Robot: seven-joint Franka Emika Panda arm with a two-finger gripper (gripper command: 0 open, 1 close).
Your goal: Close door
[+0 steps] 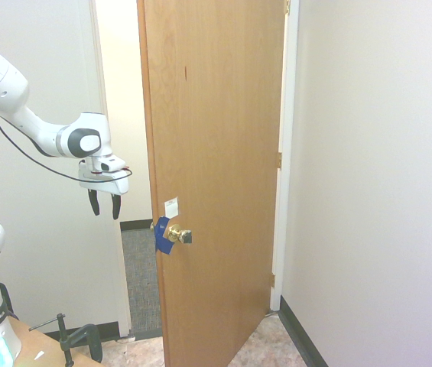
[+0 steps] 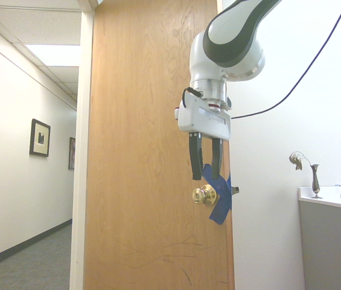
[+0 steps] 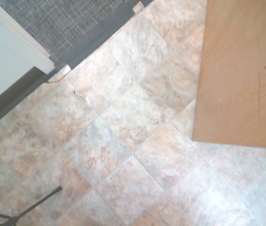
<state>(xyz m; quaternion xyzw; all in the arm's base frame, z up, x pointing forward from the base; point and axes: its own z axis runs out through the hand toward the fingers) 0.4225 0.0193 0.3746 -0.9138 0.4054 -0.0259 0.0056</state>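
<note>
Beside the door (image 1: pixel 216 153), your gripper (image 1: pixel 104 205) hangs with fingers spread, holding nothing (knob (image 1: pixel 177 234) near); push off-centre and you'll likely snag the blue tape (image 1: pixel 160 238).

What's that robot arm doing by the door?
The white robot arm's gripper hangs in the air beside the wooden door, fingers pointing down and a little apart, holding nothing. The door stands wide open, with blue tape by its brass knob. The gripper isn't touching the door, so closing it hasn't begun.
</note>
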